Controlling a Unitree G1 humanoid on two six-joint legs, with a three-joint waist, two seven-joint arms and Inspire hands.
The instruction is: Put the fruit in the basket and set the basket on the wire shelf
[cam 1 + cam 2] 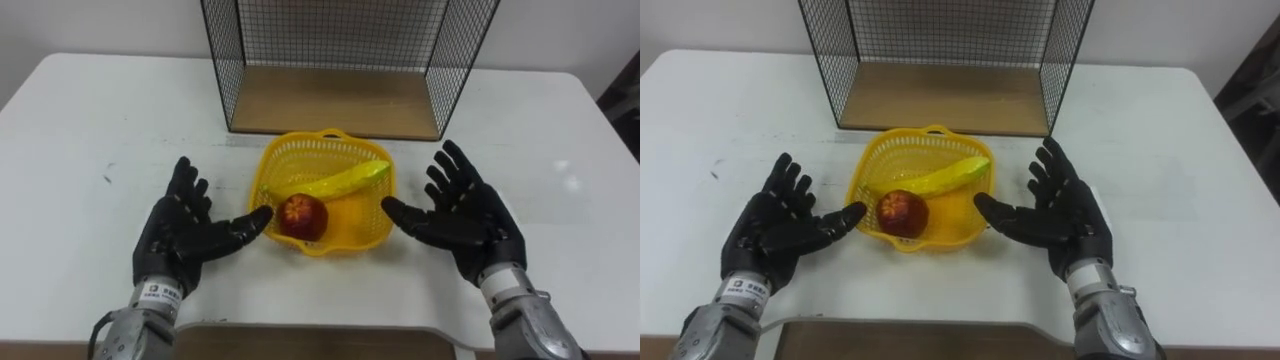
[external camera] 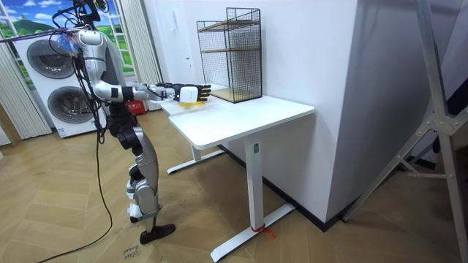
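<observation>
Basket (image 1: 325,190) with apple (image 1: 302,216) and banana (image 1: 335,181) sits between left hand (image 1: 185,235) and right hand (image 1: 465,220), both splayed wide, holding nothing; wire shelf (image 1: 340,60) straight behind.

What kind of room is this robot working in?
Probably a home-like test room: stacked washing machines, a white table carrying a wire shelf, and a wood floor.

White table (image 1: 100,120) against wall; stacked washing machines (image 2: 45,66); wood floor (image 2: 329,234).
</observation>
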